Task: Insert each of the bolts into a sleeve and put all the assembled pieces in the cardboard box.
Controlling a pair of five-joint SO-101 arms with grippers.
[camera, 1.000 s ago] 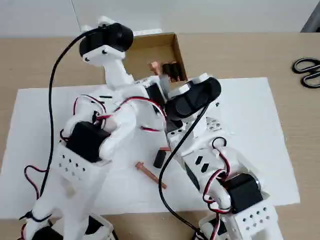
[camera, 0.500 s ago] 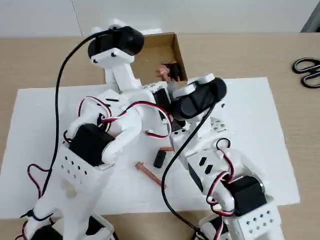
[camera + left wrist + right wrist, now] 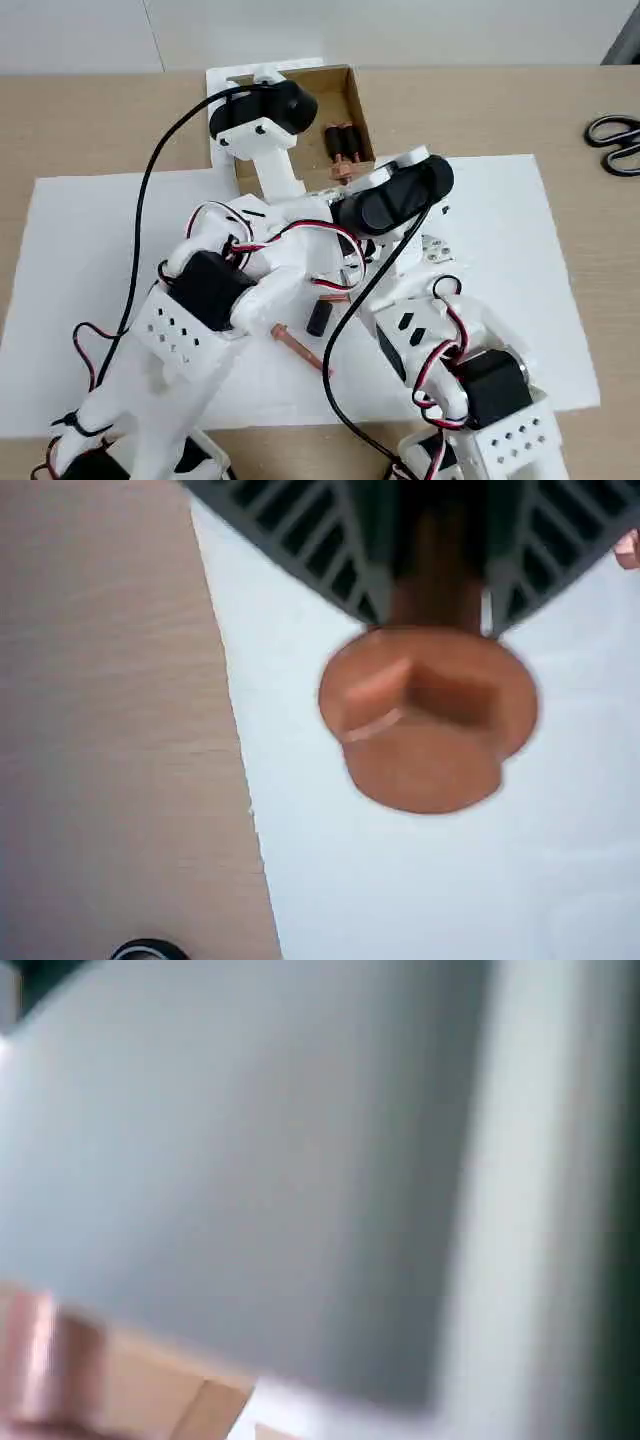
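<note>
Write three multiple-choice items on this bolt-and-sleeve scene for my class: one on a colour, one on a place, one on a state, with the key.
1. The loose sleeve lying on the white paper is: A black; B yellow; C white.
2. The scissors lie: A on the white paper; B in an end effector; C on the bare table.
3. The left end effector is: A open and empty; B shut on a bolt; C shut on a sleeve.

Key:
1 A: in the high view it is dark against the paper.
2 C: they rest on wood past the paper's edge.
3 B: the left wrist view shows the bolt's shaft clamped between the jaws, with its head sticking out.
</note>
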